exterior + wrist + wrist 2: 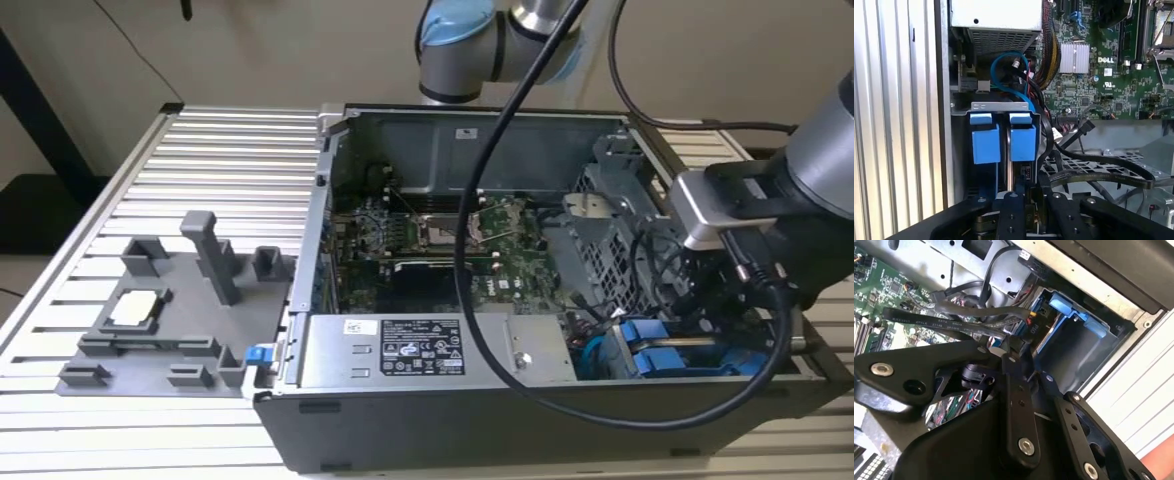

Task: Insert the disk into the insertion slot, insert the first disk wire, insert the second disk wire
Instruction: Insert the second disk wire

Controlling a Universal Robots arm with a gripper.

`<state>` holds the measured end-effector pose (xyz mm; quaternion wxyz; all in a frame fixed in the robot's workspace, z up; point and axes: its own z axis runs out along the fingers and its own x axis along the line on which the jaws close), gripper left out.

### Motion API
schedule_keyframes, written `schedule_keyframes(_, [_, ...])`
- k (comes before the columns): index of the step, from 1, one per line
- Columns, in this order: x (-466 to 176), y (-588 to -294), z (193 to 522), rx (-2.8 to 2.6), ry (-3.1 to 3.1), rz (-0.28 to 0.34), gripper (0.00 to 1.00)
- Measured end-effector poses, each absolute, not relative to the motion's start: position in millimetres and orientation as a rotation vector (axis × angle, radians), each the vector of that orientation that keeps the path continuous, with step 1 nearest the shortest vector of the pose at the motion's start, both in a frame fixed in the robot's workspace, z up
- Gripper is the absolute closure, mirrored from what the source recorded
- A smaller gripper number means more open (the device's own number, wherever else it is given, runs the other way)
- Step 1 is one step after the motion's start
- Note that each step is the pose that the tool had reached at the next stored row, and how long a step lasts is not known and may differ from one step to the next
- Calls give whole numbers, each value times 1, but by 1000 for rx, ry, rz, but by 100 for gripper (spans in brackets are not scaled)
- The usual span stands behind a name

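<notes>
Both my fingers pinch a black wire plug just beside the blue-framed disk, lining it up with the disk's socket.

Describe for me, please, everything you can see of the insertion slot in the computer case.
The insertion slot is a dark grey sheet-metal bay in the corner of the open case, beside the grey power-supply box. Two bright blue plastic fittings stand side by side in it, and a blue cable loops down to its top edge. In the exterior view it sits at the case's near right corner. The gripper reaches in at its mouth, among black cables.
</notes>
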<state>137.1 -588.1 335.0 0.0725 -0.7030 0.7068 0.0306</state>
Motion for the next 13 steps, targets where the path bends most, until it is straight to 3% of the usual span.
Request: schedule_keyframes(13, [137, -588, 375, -2115, 2128, 98, 76])
